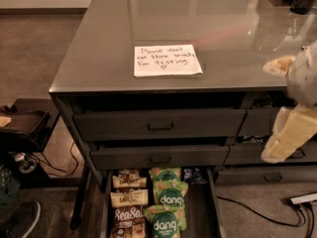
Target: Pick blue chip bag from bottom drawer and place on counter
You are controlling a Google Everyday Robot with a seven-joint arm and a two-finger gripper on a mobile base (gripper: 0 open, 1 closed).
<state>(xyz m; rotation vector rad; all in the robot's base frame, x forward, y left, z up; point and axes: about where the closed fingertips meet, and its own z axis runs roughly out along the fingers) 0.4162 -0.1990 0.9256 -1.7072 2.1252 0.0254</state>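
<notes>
Snack bags are filling the pulled-out bottom drawer [214,207]: brown-and-cream SeaSalt bags [128,217] are lying along the left, and green dang bags [171,198] are overlapping down the middle. The blue chip bag [194,175] is sitting at the back right, just beside the rearmost green bag. Its far end is tucked under the drawer above [158,157], so I cannot tell which way its long axis is running. The gripper [266,112] is hanging at the right edge, level with the upper drawers, its cream fingers [292,138] spread apart and holding nothing. A handwritten note [167,60] is lying on the counter [173,19].
</notes>
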